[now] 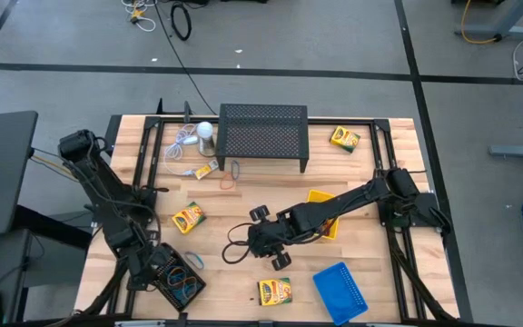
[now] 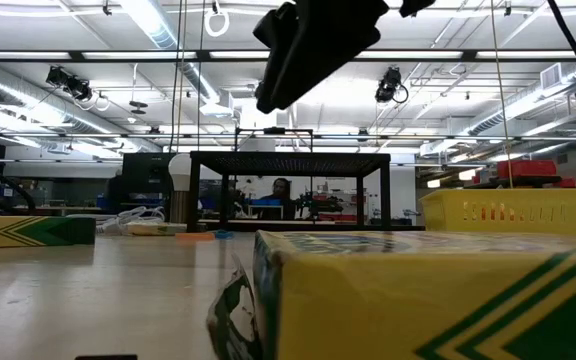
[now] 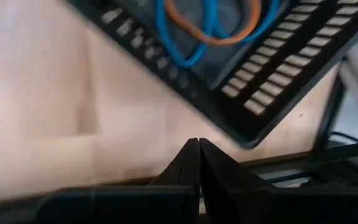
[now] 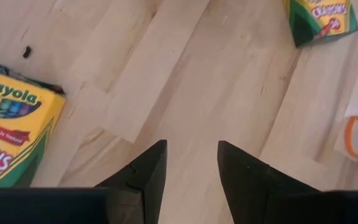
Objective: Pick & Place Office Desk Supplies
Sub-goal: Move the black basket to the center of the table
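Four crayon boxes (image 1: pixel 188 218) and three trays (image 1: pixel 342 289) are lying on the bench (image 1: pixel 370 182); the right claw (image 4: pixel 191 163) is hanging released, the left claw (image 3: pixel 198 163) clenched empty.

In the right wrist view, 1 yellow crayon box (image 4: pixel 8 130) lying on the counter (image 4: pixel 185 93) carries the brand "Crayola" in green letters, with part of a red word ending in "ONS" below it. A 2nd crayon box (image 4: pixel 321 18) farther off shows "CRAYONS" in red on yellow. The other views give nothing legible.
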